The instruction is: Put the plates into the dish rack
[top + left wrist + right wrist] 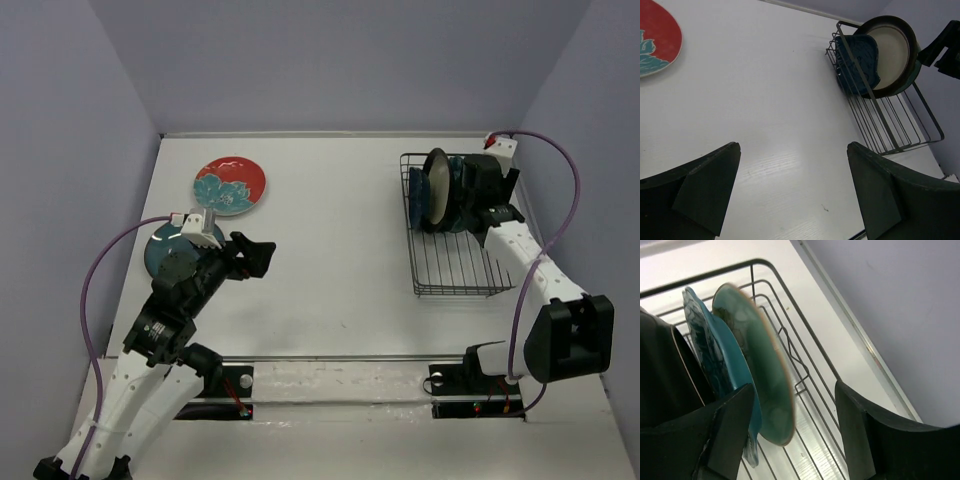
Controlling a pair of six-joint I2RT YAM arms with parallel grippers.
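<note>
The black wire dish rack stands at the right. Plates stand upright at its far end: a dark-blue leaf-shaped plate, a cream plate with brown rim, a teal scalloped plate and a pale mint plate. My right gripper is open around the mint plate's lower edge, and its right finger is clear of the plate. The red plate with teal flower lies flat at the far left. A plain teal plate lies partly under my left arm. My left gripper is open and empty above the table.
The near half of the rack holds no plates. Purple walls close in the table on the left, far and right sides; the rack sits near the right wall. A metal rail runs along the near edge by the arm bases.
</note>
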